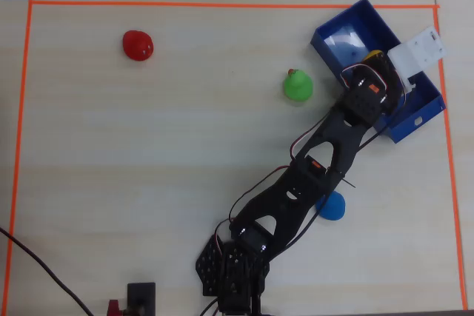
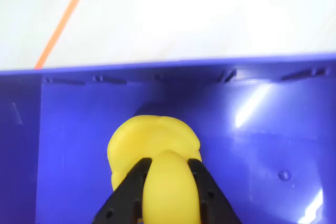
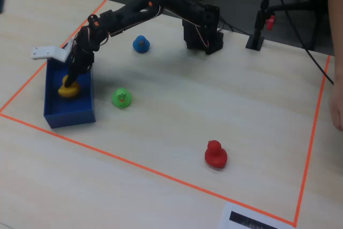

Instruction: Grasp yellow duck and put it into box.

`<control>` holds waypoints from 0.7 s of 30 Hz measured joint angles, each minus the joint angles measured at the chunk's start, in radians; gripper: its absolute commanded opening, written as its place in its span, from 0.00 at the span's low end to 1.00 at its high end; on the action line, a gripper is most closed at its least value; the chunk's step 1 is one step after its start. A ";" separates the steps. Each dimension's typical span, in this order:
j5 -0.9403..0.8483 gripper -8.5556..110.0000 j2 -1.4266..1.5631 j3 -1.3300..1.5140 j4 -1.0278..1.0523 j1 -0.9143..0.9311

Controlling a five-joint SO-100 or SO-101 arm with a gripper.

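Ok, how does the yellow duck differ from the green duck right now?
The yellow duck is yellow and sits inside the blue box; the green duck is green and stands on the bare table outside the box, close by its wall. The hand is shut on the yellow duck, with a finger on each side, while nothing touches the green duck. Both are small rounded toy ducks of about the same size.

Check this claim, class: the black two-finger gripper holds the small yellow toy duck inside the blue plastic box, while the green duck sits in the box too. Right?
One part is wrong. The green duck sits on the table outside the blue plastic box, as the fixed view shows. The black two-finger gripper does hold the small yellow toy duck inside the box.
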 measured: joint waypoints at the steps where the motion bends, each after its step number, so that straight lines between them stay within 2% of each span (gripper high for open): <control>1: 0.000 0.18 0.000 -0.006 -0.002 0.002; 3: 0.000 0.26 0.000 -0.025 0.003 0.006; 9: -0.003 0.32 0.005 -0.081 0.166 0.005; 15: 0.032 0.32 0.078 -0.081 0.249 -0.012; 21: 0.195 0.31 0.212 -0.081 0.293 -0.034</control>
